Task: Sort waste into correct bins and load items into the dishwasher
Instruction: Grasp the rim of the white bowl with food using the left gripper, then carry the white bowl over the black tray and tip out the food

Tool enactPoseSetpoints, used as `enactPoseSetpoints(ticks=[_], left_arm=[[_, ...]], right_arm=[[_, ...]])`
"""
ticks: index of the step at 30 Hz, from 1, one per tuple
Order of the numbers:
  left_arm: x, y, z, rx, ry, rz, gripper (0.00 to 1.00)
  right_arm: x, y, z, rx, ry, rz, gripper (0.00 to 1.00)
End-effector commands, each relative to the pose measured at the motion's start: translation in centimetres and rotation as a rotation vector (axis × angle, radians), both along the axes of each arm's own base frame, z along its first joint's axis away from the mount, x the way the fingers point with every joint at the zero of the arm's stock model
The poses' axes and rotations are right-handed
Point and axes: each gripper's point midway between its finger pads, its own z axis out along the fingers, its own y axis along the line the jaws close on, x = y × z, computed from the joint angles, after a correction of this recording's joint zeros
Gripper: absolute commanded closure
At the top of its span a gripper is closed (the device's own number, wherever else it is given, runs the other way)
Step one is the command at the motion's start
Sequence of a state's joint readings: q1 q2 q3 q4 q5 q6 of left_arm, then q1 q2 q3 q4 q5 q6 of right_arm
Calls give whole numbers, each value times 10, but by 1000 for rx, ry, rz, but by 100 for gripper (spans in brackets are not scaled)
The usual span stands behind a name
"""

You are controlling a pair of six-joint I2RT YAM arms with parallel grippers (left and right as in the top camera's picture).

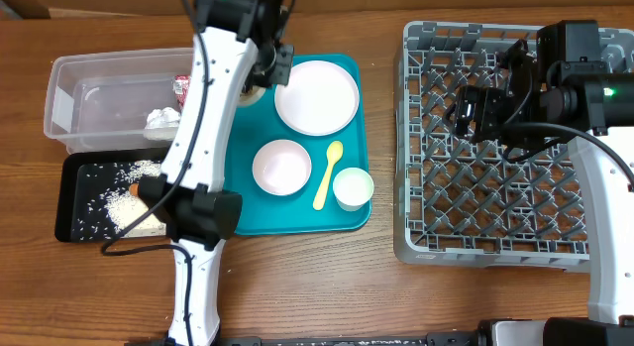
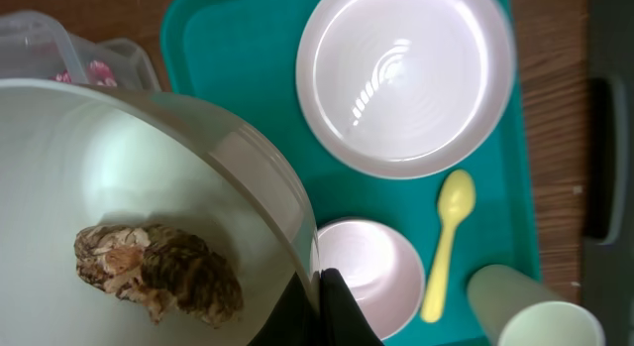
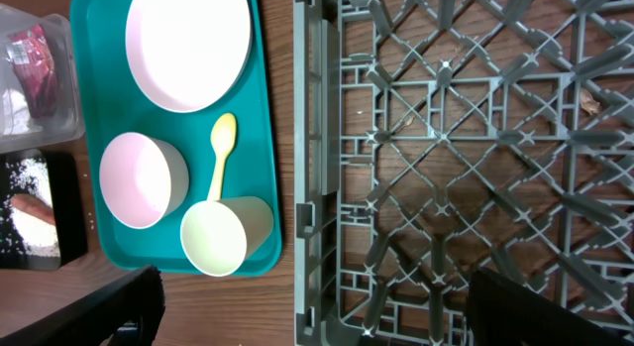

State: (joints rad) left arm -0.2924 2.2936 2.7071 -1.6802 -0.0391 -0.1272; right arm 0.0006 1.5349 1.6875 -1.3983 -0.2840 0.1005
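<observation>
My left gripper (image 2: 322, 306) is shut on the rim of a white bowl (image 2: 149, 138) holding brownish scraps (image 2: 158, 272); in the overhead view the gripper (image 1: 265, 66) hangs over the teal tray's far left corner, next to the clear tub (image 1: 69, 98). The tub holds the red wrapper (image 1: 181, 85) and the white napkin (image 1: 161, 118). The black tray (image 1: 74, 187) holds rice (image 1: 124, 202). The plate (image 1: 317, 96), a second bowl (image 1: 281, 168), the yellow spoon (image 1: 328, 174) and the cup (image 1: 353, 188), standing upright, sit on the teal tray. My right gripper (image 1: 466, 108) is open and empty above the grey dish rack (image 1: 495, 187).
The teal serving tray (image 1: 243, 212) lies between the bins and the rack. The left arm's links cross over the black tray and the tub's right end. Bare wooden table shows in front of the tray and the rack.
</observation>
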Motion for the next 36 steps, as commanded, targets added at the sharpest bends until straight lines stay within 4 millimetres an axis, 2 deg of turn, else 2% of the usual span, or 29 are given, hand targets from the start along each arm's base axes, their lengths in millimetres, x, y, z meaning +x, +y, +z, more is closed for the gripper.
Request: enactPoseSetpoints(ticks=[1,6,9,13,15,18,20,23,26,29,32,36], left_arm=[[-10,0,38,-81,-69,-14,96],[-41,15,75,-101,-114,5,96],[-67,33,79,-80,-89,44,96],[-98,61,62,-57,3,104,96],[-113,81,44,-50,81,160,96],[-127,102,22,-57,166,223,95],[-131,120,5,-71,212,282,96],[-123,136,-18,-150,227,316,96],[-117,141,-39,-312,227,294,96],[-120,143,-53,-488,217,245,96],[-125,144,-54,-663,176,184,96],[-131,148,-34,-916,8,76,96]], right_arm=[[1,0,1,-2,-6,2,0],[1,0,1,-2,-5,2,0],[1,0,0,-2,-4,2,0],[-1,0,0,-2,4,2,0],[-2,0,-1,-2,10,1,0],[-3,0,-1,-2,13,2,0],[-3,0,-1,-2,14,1,0],[-3,0,-1,-2,13,1,0],[-4,0,-2,-2,19,1,0],[-5,0,-2,-2,22,1,0],[-5,0,-2,-2,21,1,0],[-5,0,-2,-2,25,1,0]])
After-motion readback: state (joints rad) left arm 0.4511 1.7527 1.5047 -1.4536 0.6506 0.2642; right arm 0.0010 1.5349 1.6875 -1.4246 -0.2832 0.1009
